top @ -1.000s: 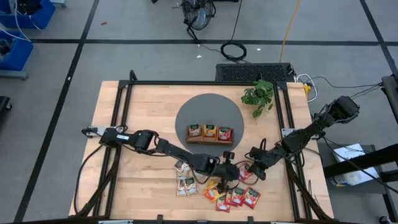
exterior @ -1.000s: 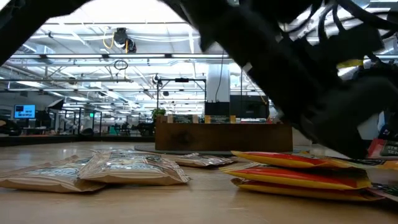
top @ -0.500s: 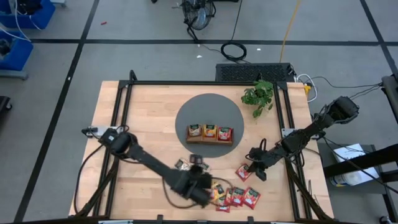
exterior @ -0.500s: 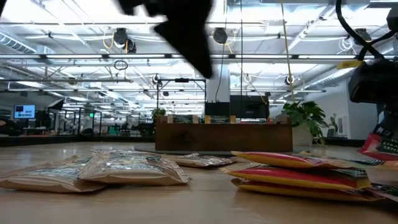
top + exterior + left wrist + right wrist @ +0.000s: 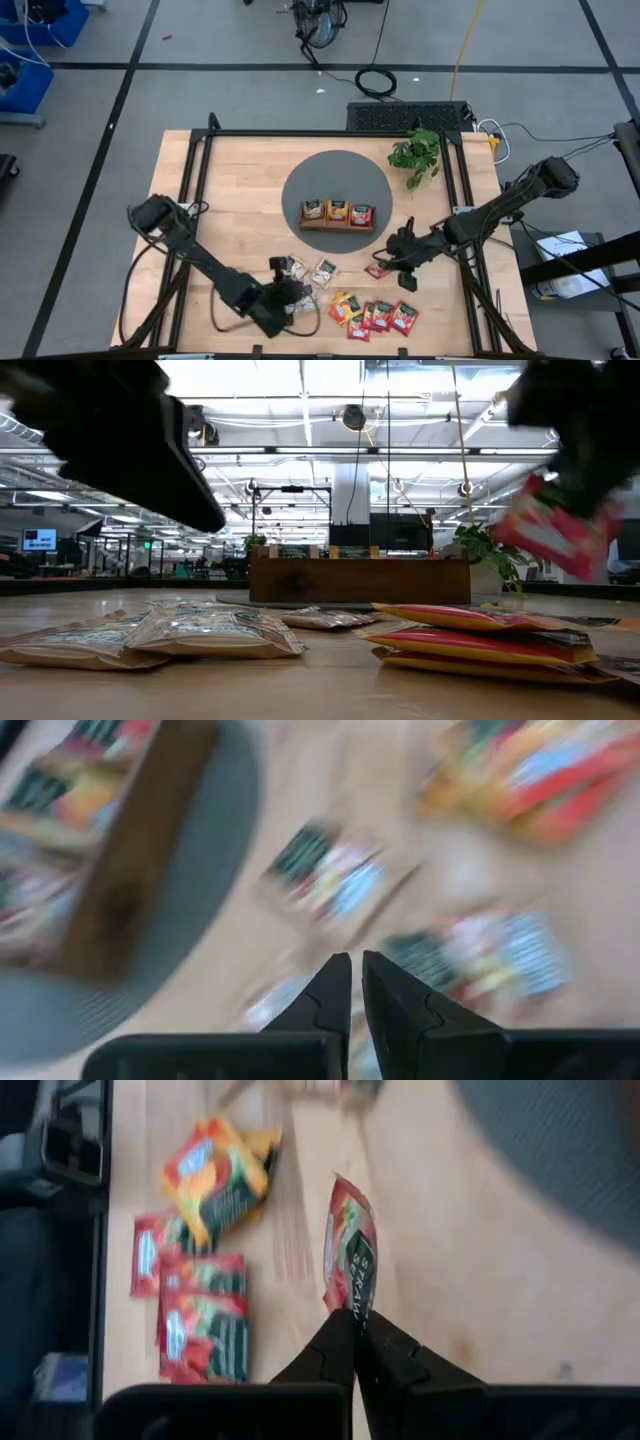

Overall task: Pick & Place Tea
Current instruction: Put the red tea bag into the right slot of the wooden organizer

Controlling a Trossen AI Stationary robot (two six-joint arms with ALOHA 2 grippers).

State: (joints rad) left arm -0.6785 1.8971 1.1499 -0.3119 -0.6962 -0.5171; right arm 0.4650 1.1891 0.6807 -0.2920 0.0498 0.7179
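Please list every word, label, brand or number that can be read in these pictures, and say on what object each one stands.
Little text can be read with certainty.
Red tea sachet held in the right gripper: pale lettering on its dark part, reading "STRAW…".
Loose tea sachets on the table: print too small to read.
Sachets in the wooden tray: print too small.
Blue screen in the room behind: nothing legible.

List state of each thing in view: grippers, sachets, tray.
Right gripper: shut on red sachet, lifted off the table.
Left gripper: shut, empty, over the cream sachets.
Wooden tray: on the grey mat, one sachet in each compartment.
Red and orange sachets: lying loose on the table.
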